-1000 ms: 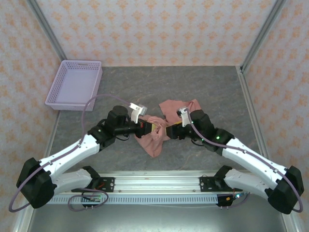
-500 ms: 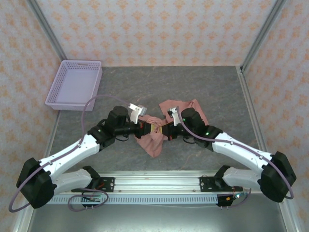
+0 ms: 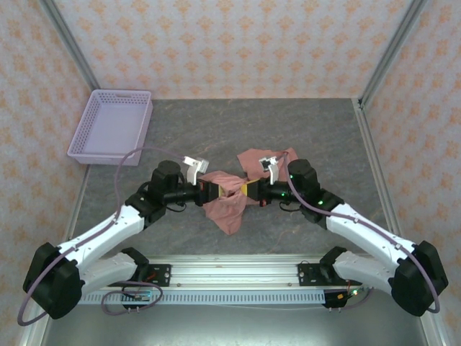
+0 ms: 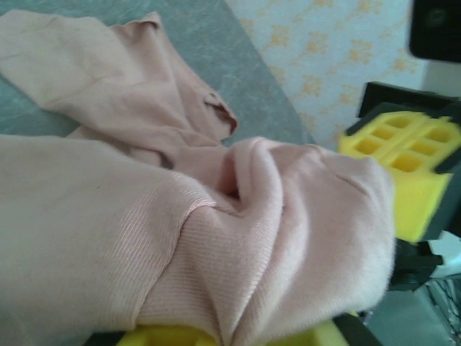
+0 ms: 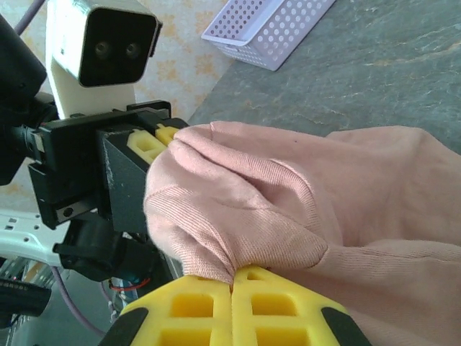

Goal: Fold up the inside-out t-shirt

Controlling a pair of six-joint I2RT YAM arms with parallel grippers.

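Grey stone-patterned tabletop carries everything, with both arms reaching in from its near edge to meet at the middle. The left end effector and right end effector face each other, tips just apart, each clamped on the salmon-pink t-shirt.

From the right wrist, the right end effector has its yellow fingers pressed together on a pinched fold of the t-shirt. That fold runs across to the left end effector, whose jaws are also closed on the cloth.

From the left wrist, the t-shirt is draped thickly over that arm's own yellow fingers, with the right end effector just beyond the bunched cloth.

The crumpled garment lies mid-tabletop. One pointed part trails toward the near side below the grippers, and another part spreads to the far right behind the right arm's wrist.

At the far left corner sits a lavender basket, well apart from the shirt.
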